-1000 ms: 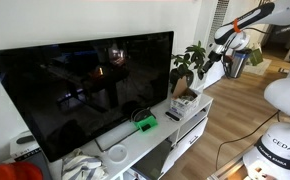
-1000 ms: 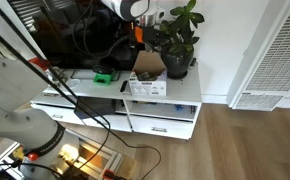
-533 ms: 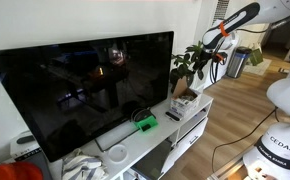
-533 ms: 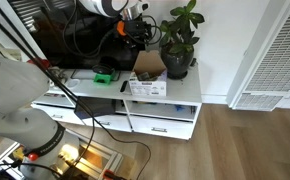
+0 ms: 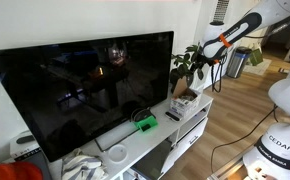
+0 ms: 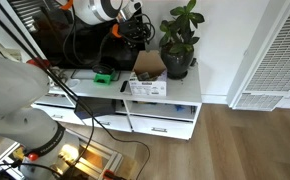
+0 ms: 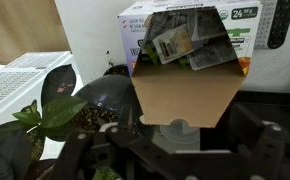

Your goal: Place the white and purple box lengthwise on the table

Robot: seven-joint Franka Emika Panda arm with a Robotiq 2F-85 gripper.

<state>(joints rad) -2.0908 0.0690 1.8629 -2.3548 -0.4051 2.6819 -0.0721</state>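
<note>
The white and purple box (image 6: 148, 87) lies on its long side on the white console table (image 6: 183, 100), beside the plant pot. Its brown cardboard flap (image 6: 149, 63) stands open. It also shows in an exterior view (image 5: 185, 97). In the wrist view the box (image 7: 185, 22) is ahead of me, with its flap (image 7: 185, 95) open and packets inside. My gripper (image 6: 136, 32) hangs in the air above and behind the box, apart from it. It also shows in an exterior view (image 5: 209, 62). Its fingers (image 7: 185, 142) are spread and hold nothing.
A potted plant (image 6: 177, 45) stands right next to the box. It also shows in the wrist view (image 7: 90, 105). A large TV (image 5: 85, 85) fills the back of the console. A bright green box (image 6: 103, 77) and a black remote (image 7: 282, 22) lie on the top.
The arm has swung sideways from over the plant toward the TV, staying above the box. The box has not moved.
</note>
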